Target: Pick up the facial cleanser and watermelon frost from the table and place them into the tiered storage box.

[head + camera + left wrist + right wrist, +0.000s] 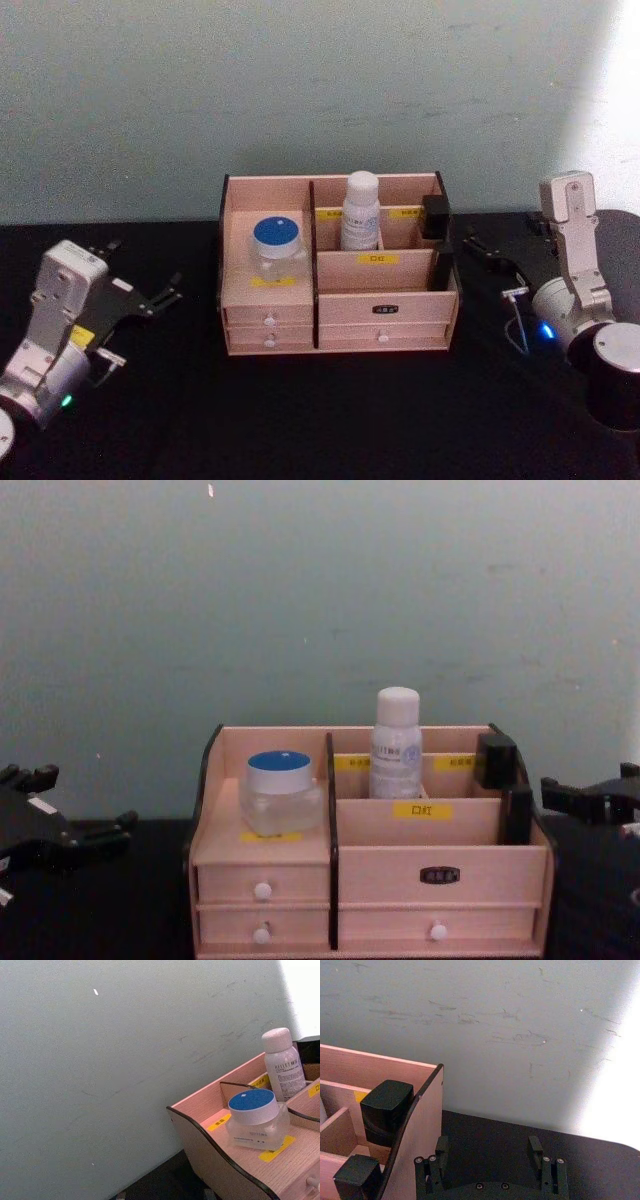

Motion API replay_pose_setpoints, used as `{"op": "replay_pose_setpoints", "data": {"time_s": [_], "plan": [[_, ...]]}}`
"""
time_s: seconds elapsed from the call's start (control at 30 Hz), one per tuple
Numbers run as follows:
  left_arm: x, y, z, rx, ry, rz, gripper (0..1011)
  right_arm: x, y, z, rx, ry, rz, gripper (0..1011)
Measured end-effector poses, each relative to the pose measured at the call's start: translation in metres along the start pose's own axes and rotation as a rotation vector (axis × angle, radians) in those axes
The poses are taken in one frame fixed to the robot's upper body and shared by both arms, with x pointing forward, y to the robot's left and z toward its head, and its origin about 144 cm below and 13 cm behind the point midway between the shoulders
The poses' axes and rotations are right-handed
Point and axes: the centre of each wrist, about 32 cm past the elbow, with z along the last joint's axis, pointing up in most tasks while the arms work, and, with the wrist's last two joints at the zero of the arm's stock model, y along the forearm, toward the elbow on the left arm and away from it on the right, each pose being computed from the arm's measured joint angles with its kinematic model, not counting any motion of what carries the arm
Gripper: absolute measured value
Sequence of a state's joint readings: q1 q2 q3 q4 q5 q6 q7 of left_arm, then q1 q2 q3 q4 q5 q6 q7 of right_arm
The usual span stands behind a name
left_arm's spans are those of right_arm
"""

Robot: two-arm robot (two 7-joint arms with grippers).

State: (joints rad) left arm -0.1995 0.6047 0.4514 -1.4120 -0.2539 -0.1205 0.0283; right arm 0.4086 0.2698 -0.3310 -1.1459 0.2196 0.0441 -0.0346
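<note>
1. Label print on the white bottle (361, 212) and on the yellow labels (421, 810) is too small to read. I cannot tell which item is the facial cleanser and which the watermelon frost.
2. Two black blocks (386, 1110) sit at the right end of the tiered storage box (340, 322); what they are I cannot make out.
3. In the chest view my arms are cut off at both edges.
4. Surface: black table (300, 410). Behind it, a plain pale grey-green wall (320, 600) with scuff marks, and bright light on its far right.
5. The box stands at table centre, against the wall, drawers with white knobs (262, 890) facing me.
6. Left compartment: a clear jar with blue lid (276, 240), upright on the raised shelf.
7. Far middle compartment: the white bottle, upright, cap above the back wall.
8. My left gripper (140, 285) is held above the table left of the box, well apart from it, fingers spread, nothing between them.
9. My right gripper (490, 255) is held near the box's right side, fingers (441, 1149) wide apart, holding nothing.
</note>
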Motion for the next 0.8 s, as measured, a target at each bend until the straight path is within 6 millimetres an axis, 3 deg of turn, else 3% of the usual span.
{"op": "replay_pose_setpoints", "data": {"time_s": [0.8], "plan": [[0.0, 0.0, 0.0, 0.0, 0.0, 0.0, 1001, 0.0001, -0.0003, 0.0001, 0.001, 0.0, 0.0, 1002]]}}
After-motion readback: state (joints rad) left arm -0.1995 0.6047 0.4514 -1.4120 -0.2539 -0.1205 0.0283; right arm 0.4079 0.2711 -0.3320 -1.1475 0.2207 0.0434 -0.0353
